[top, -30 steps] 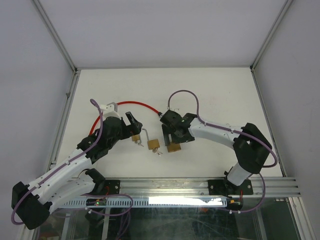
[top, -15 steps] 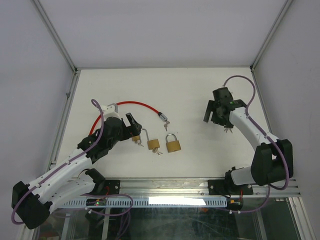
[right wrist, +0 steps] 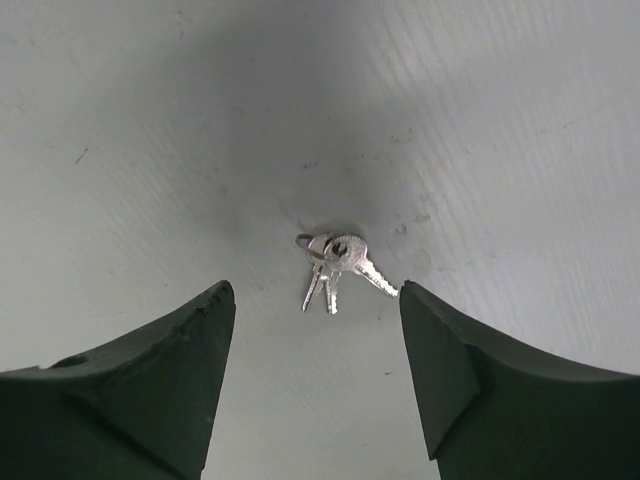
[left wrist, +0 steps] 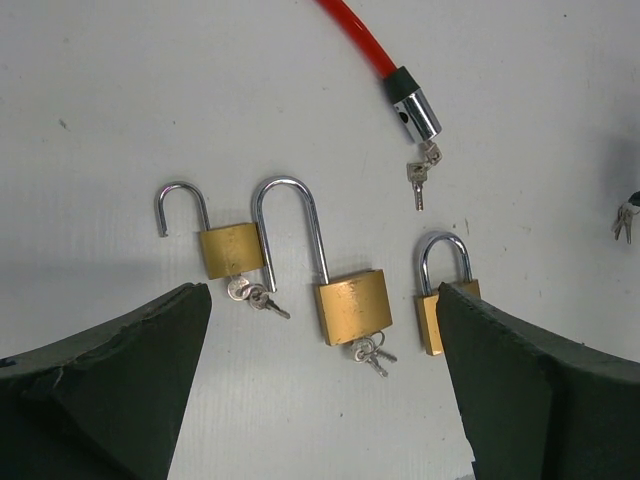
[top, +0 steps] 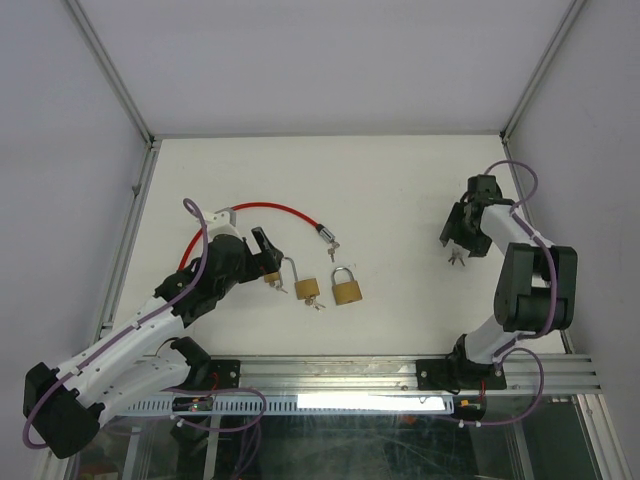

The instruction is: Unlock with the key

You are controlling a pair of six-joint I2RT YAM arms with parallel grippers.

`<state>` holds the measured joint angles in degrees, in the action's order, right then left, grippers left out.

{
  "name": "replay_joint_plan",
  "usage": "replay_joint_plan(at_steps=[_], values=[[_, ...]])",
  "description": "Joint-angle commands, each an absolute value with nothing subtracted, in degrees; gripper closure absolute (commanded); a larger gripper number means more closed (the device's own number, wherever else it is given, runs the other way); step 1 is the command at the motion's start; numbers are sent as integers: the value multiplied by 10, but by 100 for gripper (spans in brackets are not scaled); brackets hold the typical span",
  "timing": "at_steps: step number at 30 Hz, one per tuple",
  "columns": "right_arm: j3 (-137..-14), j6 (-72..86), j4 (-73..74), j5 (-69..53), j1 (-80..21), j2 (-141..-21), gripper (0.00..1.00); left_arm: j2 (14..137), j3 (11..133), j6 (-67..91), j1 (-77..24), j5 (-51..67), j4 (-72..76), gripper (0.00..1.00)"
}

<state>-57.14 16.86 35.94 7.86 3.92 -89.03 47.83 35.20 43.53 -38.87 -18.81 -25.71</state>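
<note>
Left arm (top: 130, 335): reaches from the near left corner diagonally up and to the right, low over the table (top: 400, 180), with the elbow bent and the wrist tipped down.
Left gripper (top: 268, 252): spread as wide as it goes and holding nothing; it hovers over the row of padlocks.
Right arm (top: 530, 285): folded tight on the right side, with the upper link rising from the base, the elbow high and the forearm doubled back toward the far edge, so the wrist points straight down.
Right gripper (top: 458, 244): jaws apart and holding nothing; in the wrist view the two dark fingers (right wrist: 130, 390) stand either side of the keys without touching them.
Key bunch (right wrist: 335, 260): lies loose and flat on the table directly under the right gripper, well apart from the padlocks.
Closed padlock (top: 347, 285): rightmost of the row, shackle seated; the right finger partly hides it in the left wrist view.
Long-shackle padlock (left wrist: 350, 305): middle of the row, shackle lifted free on one side, keys at its base.
Small padlock (left wrist: 230, 250): leftmost, shackle open, keys at its base.
Red cable lock (top: 270, 208): curves behind the left wrist; its metal end lies beyond the padlocks with a key attached.
</note>
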Motion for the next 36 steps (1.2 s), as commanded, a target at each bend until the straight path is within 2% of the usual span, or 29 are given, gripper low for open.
replay_joint_plan(at_steps=[1, 7, 10, 13, 18, 20, 27, 36], values=[[-611, 121, 326, 44, 58, -927, 31, 463, 362, 430, -383, -176, -251, 1], [-610, 99, 331, 30, 64, -963, 39, 470, 365, 425, -383, -174, -247, 1], [-605, 98, 339, 21, 65, -984, 46, 476, 367, 422, -382, -167, -239, 1], [-596, 111, 352, 9, 64, -984, 57, 486, 372, 421, -383, -160, -234, 1], [-579, 126, 361, -12, 62, -966, 85, 493, 369, 420, -383, -144, -216, 1], [-574, 136, 361, -27, 55, -952, 91, 497, 367, 420, -383, -137, -208, 1], [-558, 189, 354, -80, -11, -882, 100, 517, 378, 421, -383, -109, -188, 1], [-538, 308, 310, -66, -134, -794, 100, 524, 381, 412, -382, -63, -148, 1]])
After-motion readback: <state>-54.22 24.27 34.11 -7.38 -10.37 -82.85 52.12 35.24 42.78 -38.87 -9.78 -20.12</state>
